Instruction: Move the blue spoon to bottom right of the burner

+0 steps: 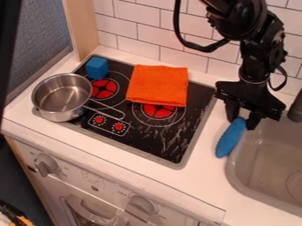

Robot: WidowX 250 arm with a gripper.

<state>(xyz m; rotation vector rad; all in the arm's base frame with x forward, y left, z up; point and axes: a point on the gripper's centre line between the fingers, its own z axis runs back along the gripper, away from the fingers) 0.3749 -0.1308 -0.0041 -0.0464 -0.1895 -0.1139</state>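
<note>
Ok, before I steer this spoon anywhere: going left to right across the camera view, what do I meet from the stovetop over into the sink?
Silver pot → orange cloth → blue spoon → sink drain.

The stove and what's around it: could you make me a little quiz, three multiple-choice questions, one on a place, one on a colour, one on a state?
1. Where is the upper end of the blue spoon?
A) under the cloth
B) between the fingers of the hand
C) in the sink

2. What colour is the cube?
A) blue
B) green
C) yellow

3. How is the pot?
A) lidded
B) upside down
C) upright and open

1: B, a black finger shows on either side.
2: A, its faces are all blue.
3: C, its inside shows from above.
</note>
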